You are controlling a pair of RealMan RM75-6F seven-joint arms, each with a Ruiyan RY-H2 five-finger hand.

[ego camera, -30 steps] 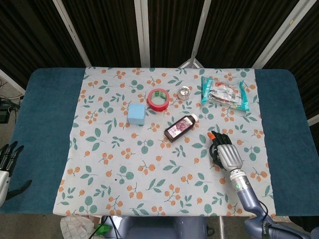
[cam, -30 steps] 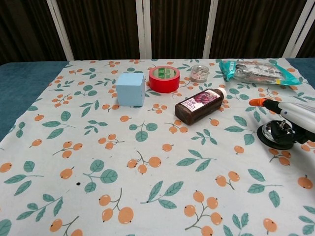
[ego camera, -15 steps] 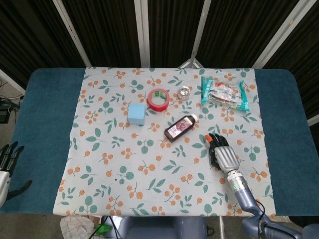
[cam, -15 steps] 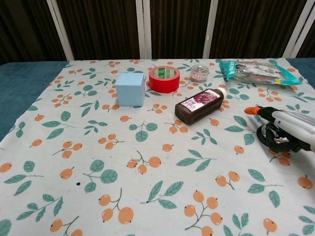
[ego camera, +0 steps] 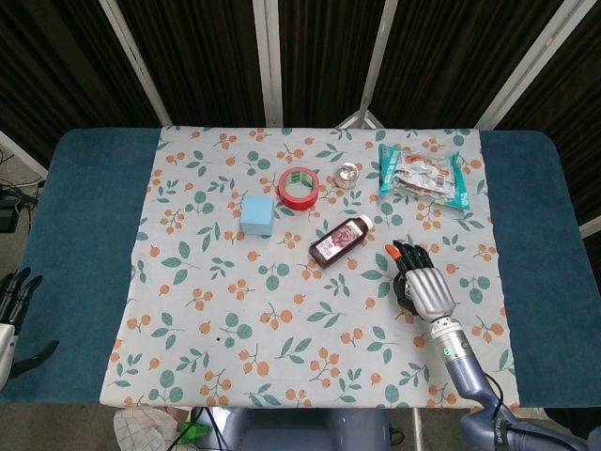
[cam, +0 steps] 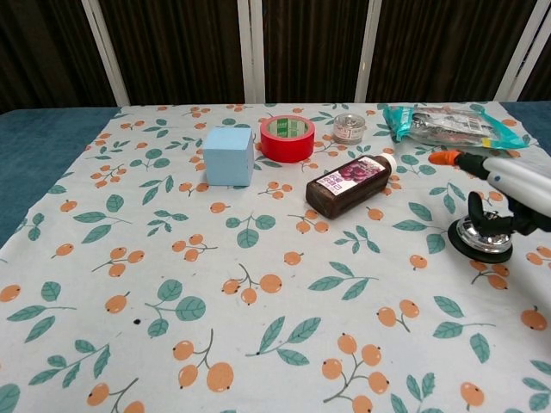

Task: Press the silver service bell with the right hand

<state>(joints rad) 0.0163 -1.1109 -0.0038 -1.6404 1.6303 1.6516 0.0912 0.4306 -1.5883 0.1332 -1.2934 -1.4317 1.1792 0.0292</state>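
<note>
Blue tabletop under a floral cloth, dark curtains behind. Right hand, fingers extended together, has lifted above the silver service bell since half a second ago.

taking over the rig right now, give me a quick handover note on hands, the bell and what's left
Right hand: fingers extended, hovering just above the silver service bell, holding nothing; the chest view shows a gap over the bell.
Left hand: off the left edge of the table, fingers apart, holding nothing.
Bell: upright on the floral cloth, right side, near the dark bottle.
Done: right hand is lined up over the bell.
Left: whether a press has already happened cannot be told from this moment; if not, lower the hand onto the button, then lift clear.
</note>
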